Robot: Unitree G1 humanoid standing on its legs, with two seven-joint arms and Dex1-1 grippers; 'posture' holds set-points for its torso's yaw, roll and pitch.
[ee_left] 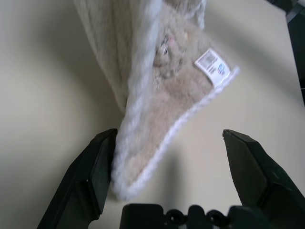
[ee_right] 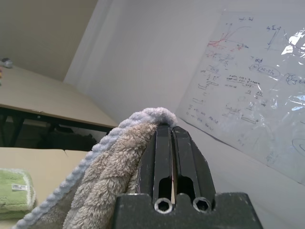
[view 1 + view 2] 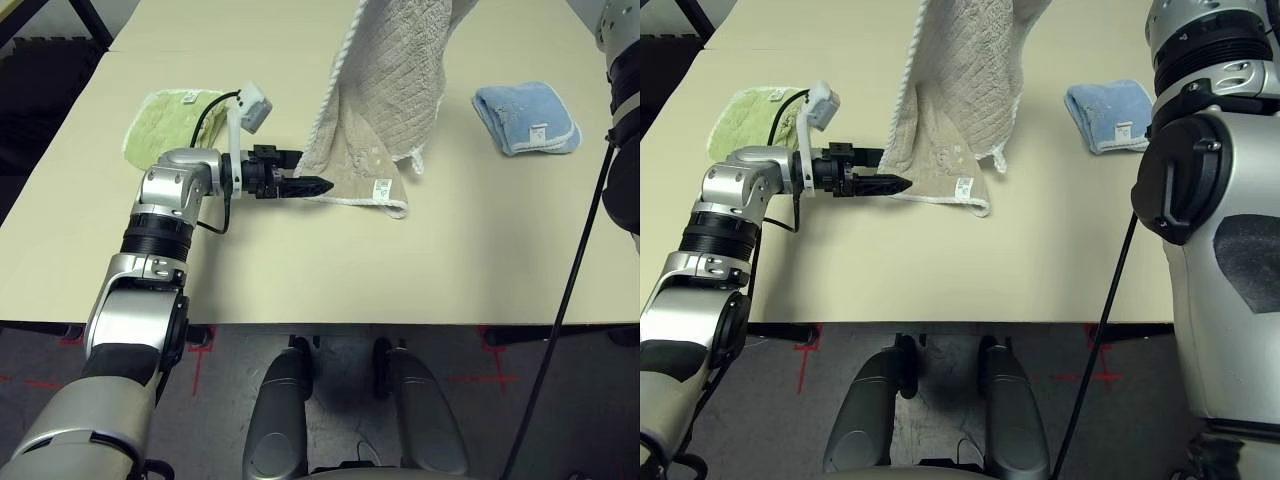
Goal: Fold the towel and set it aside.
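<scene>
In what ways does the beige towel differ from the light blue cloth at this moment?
The towel hangs unfolded from above, only its lower edge on the table; the light blue cloth lies folded flat there. The towel is larger than the blue cloth. The towel is clamped in the shut right gripper, with the open left gripper at its corner; no gripper is at the blue cloth. Both carry a small white label.
</scene>
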